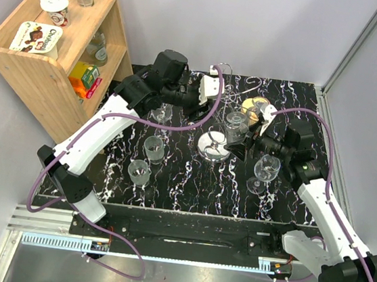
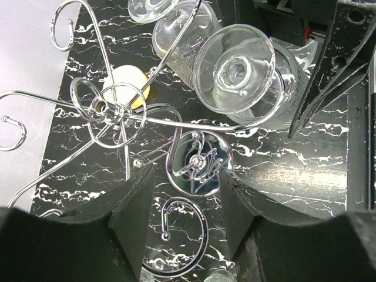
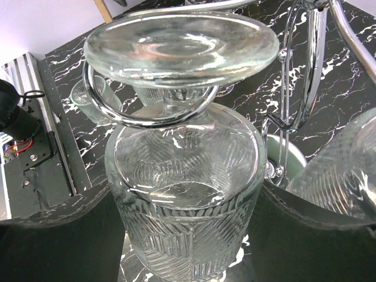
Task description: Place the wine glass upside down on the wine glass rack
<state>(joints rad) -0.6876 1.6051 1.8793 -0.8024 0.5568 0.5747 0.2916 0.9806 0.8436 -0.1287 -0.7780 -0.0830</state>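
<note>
While the right gripper (image 3: 187, 232) is clamped on the bowl of the upside-down wine glass (image 3: 182, 170), the stem already sits in a curled arm of the wine glass rack (image 2: 109, 111), mid-frame from above. Left gripper (image 2: 189, 197) hangs partly open over the rack, apparently gripping nothing.

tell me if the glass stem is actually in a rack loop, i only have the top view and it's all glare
Observer: Yes. In the right wrist view the wine glass is upside down, its stem through a wire loop of the wine glass rack, its foot above that loop.
Operator: are the right fingers on it
Observer: Yes, the right fingers flank its bowl on both sides.
Operator: and the left ones
Observer: The left fingers stand apart with a curled rack arm between them; whether they touch it I cannot tell.
</note>
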